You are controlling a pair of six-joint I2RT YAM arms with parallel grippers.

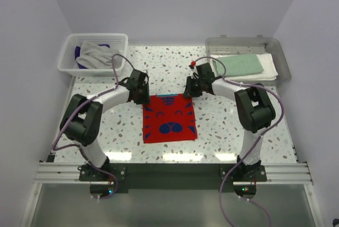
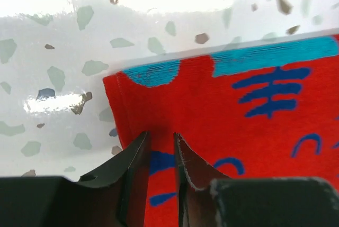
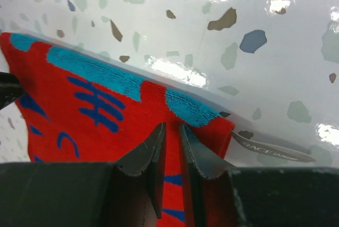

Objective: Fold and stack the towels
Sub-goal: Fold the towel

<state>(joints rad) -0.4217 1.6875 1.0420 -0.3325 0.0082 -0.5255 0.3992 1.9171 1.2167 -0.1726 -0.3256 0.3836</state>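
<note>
I can't tell if my near-closed left end effector and right end effector grip the red towel at 11 and 1 o'clock; I'd catch both layers evenly.

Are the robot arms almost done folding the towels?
About halfway. Done: the mint green towel lies folded on the white towel in the tray. In hand: the left gripper and right gripper sit at the far corners of the red patterned towel. Still to do: the grey towel and purple towel wait in the basket.
</note>
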